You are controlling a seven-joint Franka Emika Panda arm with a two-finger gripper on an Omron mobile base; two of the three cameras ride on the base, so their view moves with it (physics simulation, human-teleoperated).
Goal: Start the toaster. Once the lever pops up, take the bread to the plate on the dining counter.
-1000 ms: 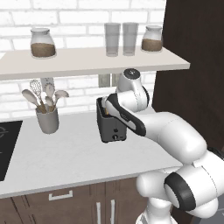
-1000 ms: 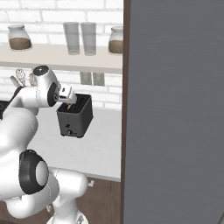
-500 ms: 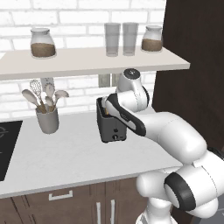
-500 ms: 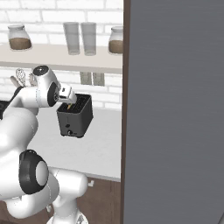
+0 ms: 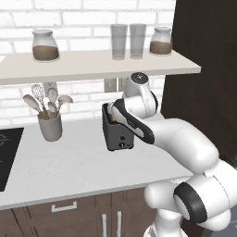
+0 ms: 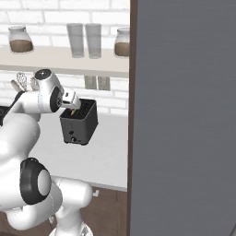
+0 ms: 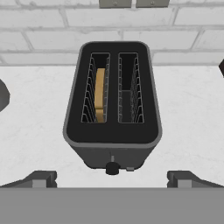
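Note:
The dark grey toaster (image 5: 119, 136) (image 6: 79, 124) stands on the white kitchen counter against the brick wall. Seen from above, the toaster (image 7: 112, 136) has two slots, and the tan bread (image 7: 100, 94) sits sunk in the left one while the right one is bare. A round knob (image 7: 112, 168) is low on its front. My gripper (image 7: 112, 180) hangs open just above the toaster's front edge, one fingertip on each side and nothing between them. The hand (image 6: 69, 97) is over the toaster's top. The plate and the dining counter are out of view.
A grey cup of utensils (image 5: 50, 125) stands left of the toaster, and a black cooktop (image 5: 5, 155) lies further left. A shelf (image 5: 92, 65) with jars and glasses runs overhead. A tall dark cabinet (image 5: 206, 69) (image 6: 184, 115) closes off the right side.

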